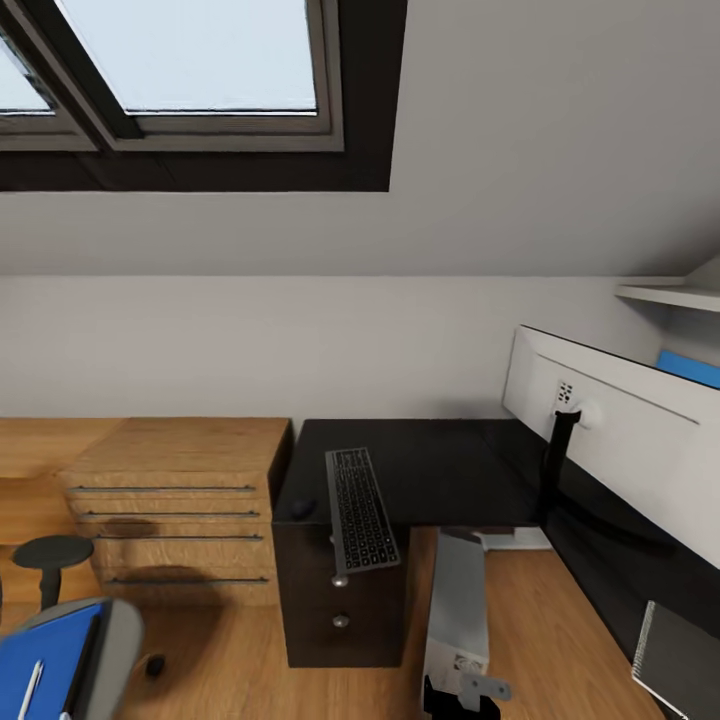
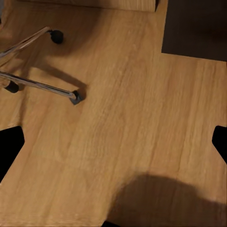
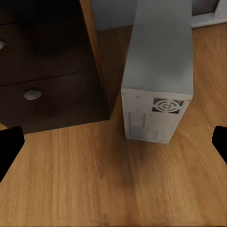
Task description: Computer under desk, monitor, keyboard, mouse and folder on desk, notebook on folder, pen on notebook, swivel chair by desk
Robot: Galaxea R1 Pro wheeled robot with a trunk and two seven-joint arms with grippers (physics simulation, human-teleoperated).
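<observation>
1. We see the computer [image 1: 458,610] upright on the wood floor [image 1: 560,620] in the recess of the L-shaped bench [image 1: 430,465], just beside its drawer unit [image 1: 340,610]; the right wrist view shows its vented rear panel [image 3: 158,116].
2. The keyboard [image 1: 360,508] lies on the bench, its near end overhanging the drawer front; the mouse [image 1: 303,508] sits just to its left.
3. The monitor [image 1: 610,440] stands on the bench's right wing, white back toward us; the notebook [image 1: 680,655] lies nearer on that wing.
4. The folder [image 1: 40,655] with the pen [image 1: 30,688] rests on the swivel chair [image 1: 110,640], whose chrome legs [image 2: 38,85] appear beneath the left hand.
5. Both hands point down at the floor, fingertips [image 2: 9,146] [image 3: 9,146] spread wide apart, holding nothing.
</observation>
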